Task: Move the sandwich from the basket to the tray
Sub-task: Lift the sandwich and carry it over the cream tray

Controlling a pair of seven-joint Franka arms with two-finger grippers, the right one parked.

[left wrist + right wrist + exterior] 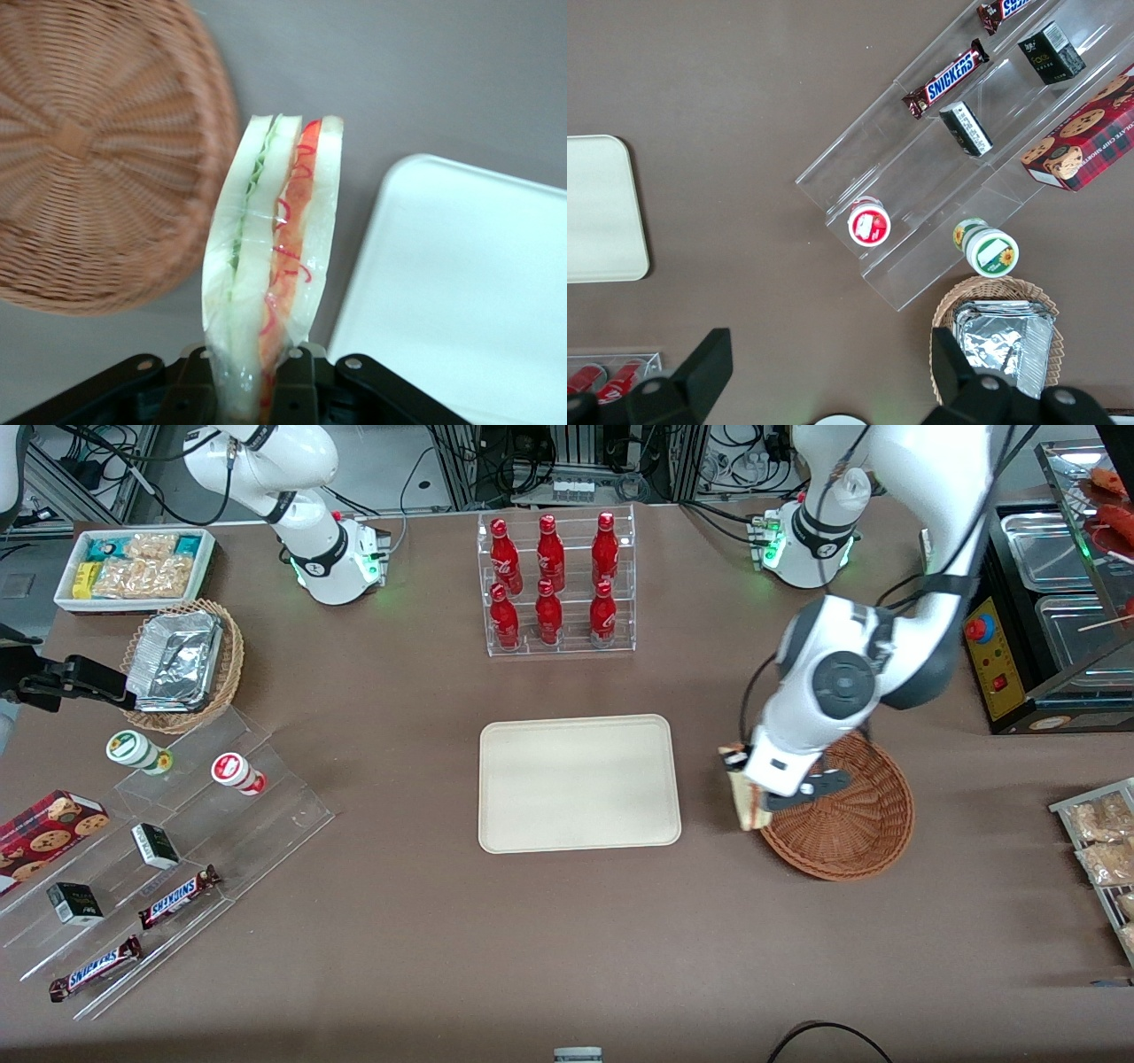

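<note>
The jaws clench the clear-wrapped sandwich (273, 257) by its narrow end, gripper (257, 390) lifted above the table between the woven wicker basket (89, 159) and the smooth cream tray (469, 283). The wrist view shows its green and red layered edge, long axis pointing away from the fingers; the front view shows only a pale wedge (742, 793) beside the basket's rim.
</note>
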